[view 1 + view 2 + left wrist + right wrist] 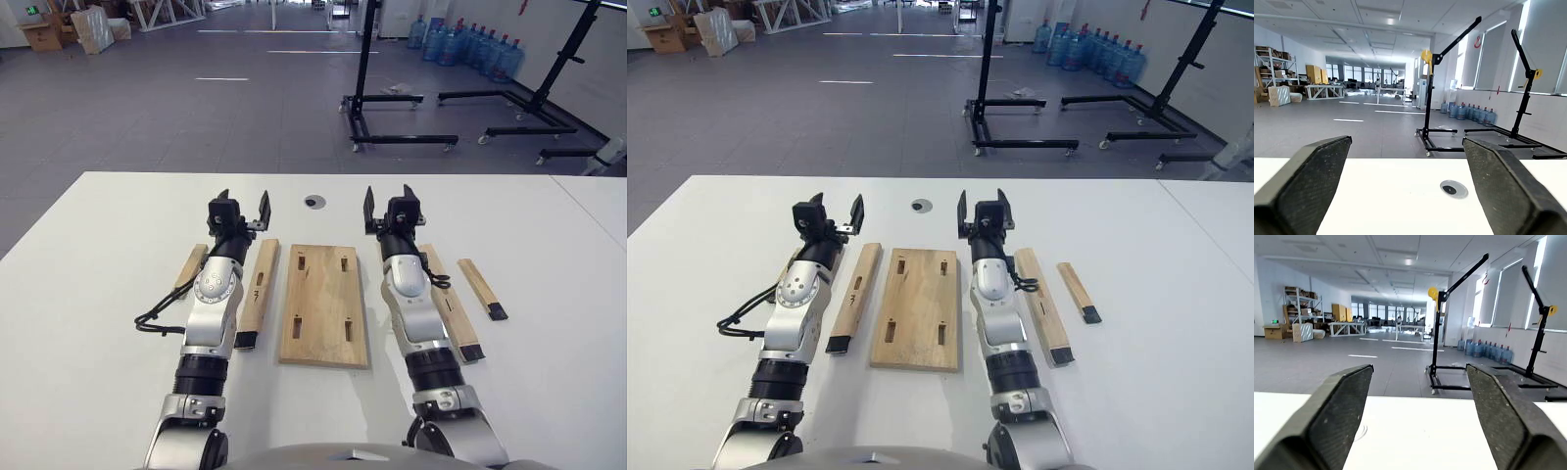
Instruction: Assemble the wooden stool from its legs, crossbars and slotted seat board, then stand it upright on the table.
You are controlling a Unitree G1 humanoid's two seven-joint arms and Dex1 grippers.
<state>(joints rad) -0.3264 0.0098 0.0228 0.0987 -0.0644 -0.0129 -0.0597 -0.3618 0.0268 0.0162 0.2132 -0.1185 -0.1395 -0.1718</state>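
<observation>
We see the left end effector (243,203) and the right end effector (389,202) both spread wide, holding nothing, low over the white worktop (88,294). Nearer us and between them lies the flat pale slotted wooden seat board (323,304). A long black-tipped wooden leg (261,289) lies inward of the left one, a short plain wooden bar (189,266) outward; outward of the right lie a second long wooden leg (453,307) and a short black-tipped wooden bar (482,287).

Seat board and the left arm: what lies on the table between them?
One wooden leg, lying flat and roughly parallel to the seat board, its black-tipped end at the near side. Both eye views show it.
</observation>
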